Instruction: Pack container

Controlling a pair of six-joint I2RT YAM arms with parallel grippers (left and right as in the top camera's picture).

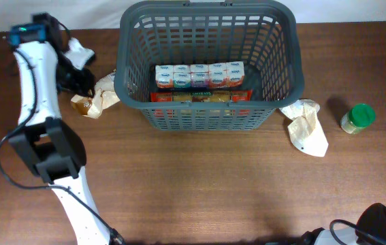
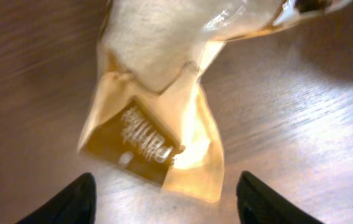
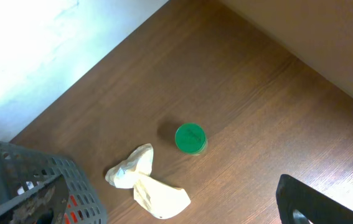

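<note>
Left wrist view: the left gripper [image 2: 167, 182], jaws apart, hovers over a crinkly amber plastic pouch [image 2: 157, 118] (glossy, translucent).

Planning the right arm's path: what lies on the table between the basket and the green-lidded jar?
A crumpled pale packet lies there, close by the basket, with bare tabletop before the jar. The overhead view shows it.

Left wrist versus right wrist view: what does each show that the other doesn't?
Only the left wrist: a yellowish packet with a dark label, close up, just ahead of the open left gripper. Only the right wrist: a green-lidded jar and a crumpled pale packet near it. Both: the brown wooden table and part of the basket.
</note>
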